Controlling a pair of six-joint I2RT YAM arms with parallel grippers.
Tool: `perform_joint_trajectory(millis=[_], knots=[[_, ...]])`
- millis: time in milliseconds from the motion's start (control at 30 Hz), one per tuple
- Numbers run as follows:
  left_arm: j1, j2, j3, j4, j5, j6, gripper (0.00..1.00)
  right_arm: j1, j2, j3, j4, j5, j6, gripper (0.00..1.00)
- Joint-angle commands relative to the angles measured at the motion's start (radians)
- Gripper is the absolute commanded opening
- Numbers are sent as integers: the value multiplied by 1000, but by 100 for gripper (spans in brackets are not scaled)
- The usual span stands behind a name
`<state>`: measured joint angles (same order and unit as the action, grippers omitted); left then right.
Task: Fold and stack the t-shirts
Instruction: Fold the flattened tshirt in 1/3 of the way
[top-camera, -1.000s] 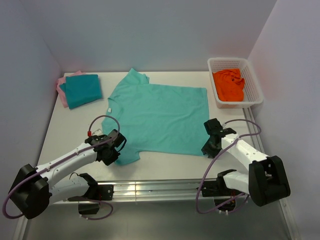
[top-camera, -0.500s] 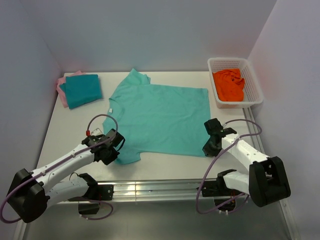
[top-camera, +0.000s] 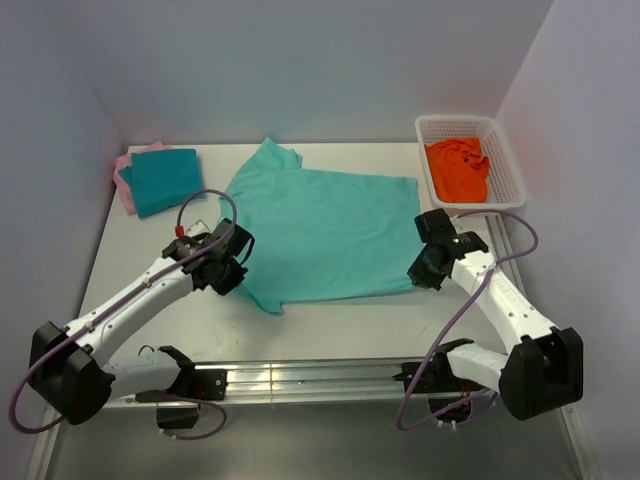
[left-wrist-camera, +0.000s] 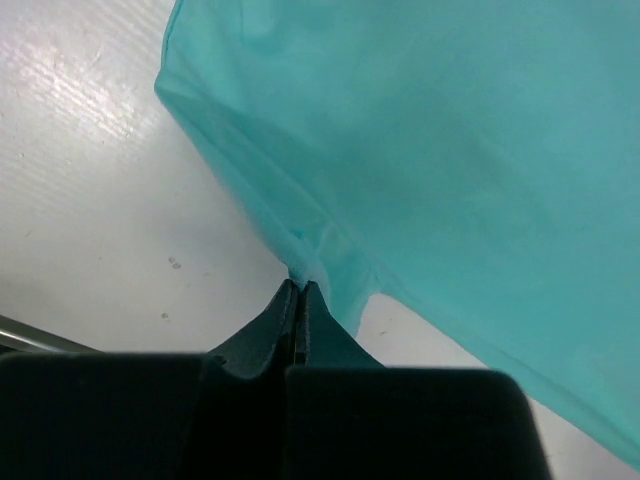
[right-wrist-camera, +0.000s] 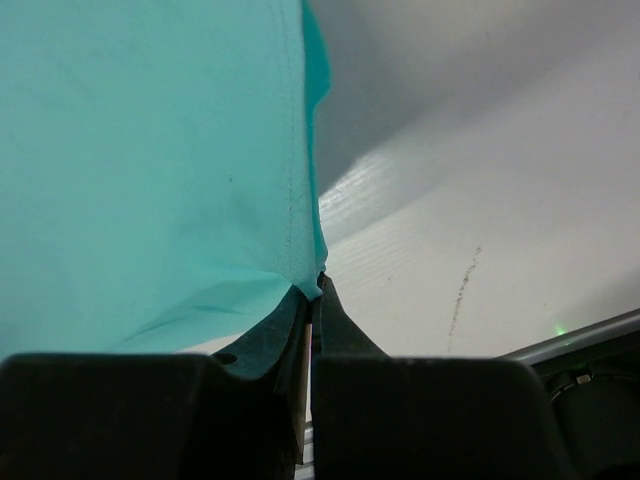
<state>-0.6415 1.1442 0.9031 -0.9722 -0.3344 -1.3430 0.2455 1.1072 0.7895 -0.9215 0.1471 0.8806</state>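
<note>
Pink tee: you see the pink tee (top-camera: 124, 172) folded at the far left corner of your desk (top-camera: 140, 262), with only its left and far edges showing from under another shirt.
Teal tee: the teal tee (top-camera: 165, 178) is folded into a neat rectangle and lies on top of the pink one, well apart from both arms.
Left gripper: your left gripper (top-camera: 232, 270) is closed tight on the near left edge of the big shirt. In the left wrist view its tips (left-wrist-camera: 300, 285) meet, with a small fold of the hem pinched between them.
Mint tee: the mint tee (top-camera: 325, 230) is spread across the middle of the desk, with one sleeve pointing toward the far wall. Its near edge is held at both ends. In the left wrist view the cloth (left-wrist-camera: 440, 150) drapes away from the pinch, over the bare white desk.
Right gripper: your right gripper (top-camera: 428, 268) is clamped on the near right corner of that shirt. In the right wrist view the tips (right-wrist-camera: 312, 285) are together, and the stitched hem (right-wrist-camera: 150, 150) runs up from them.
Basket: a white basket (top-camera: 508, 170) sits at the far right corner, apart from the shirt.
Orange cloth: the orange cloth (top-camera: 458, 168) lies crumpled inside the basket.
</note>
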Motion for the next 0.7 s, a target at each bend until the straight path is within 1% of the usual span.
perform_joint_trajectory(millis=[0,267,333,433,467,500,533,567,600,633,667], knots=[[40,52,97,21,8,80,0,-20,51,101,-31,45,-31,0],[199,193,227,78,49,212,0,-86,201,229,-2,36,-88,0],[223,228,272,98,54,251,0,-101,241,272,4,29,-103,0],[276,346,344,133,63,303,0,-124,330,338,21,22,-109,0],[287,374,365,142,66,315,0,-132,382,356,26,22,-111,0],[296,405,411,153,69,341,0,-135,413,400,27,23,-109,0],[304,473,437,170,77,350,0,-137,443,425,27,22,-106,0],[322,511,466,178,84,363,0,-137,506,473,27,22,-103,0],[330,549,530,190,92,392,0,-137,537,500,26,23,-97,0],[338,628,568,196,101,401,0,-138,572,526,21,28,-95,0],[348,670,603,205,110,412,0,-137,633,575,13,32,-91,0]])
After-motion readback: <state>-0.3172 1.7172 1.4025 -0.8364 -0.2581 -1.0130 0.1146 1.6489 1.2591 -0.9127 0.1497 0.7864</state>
